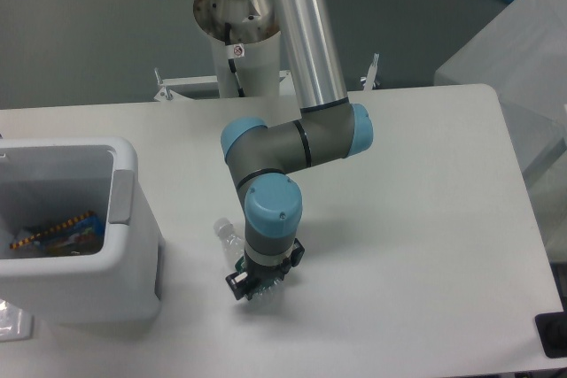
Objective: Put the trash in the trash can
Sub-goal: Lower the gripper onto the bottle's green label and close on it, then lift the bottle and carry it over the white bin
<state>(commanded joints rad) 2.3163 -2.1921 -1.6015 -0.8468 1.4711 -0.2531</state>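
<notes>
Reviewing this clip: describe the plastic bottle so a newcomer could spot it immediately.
Start at the white trash can on the table's left. Just right of it, the arm's hand is down at the tabletop. The clear plastic bottle pokes out up and left from under it.
</notes>
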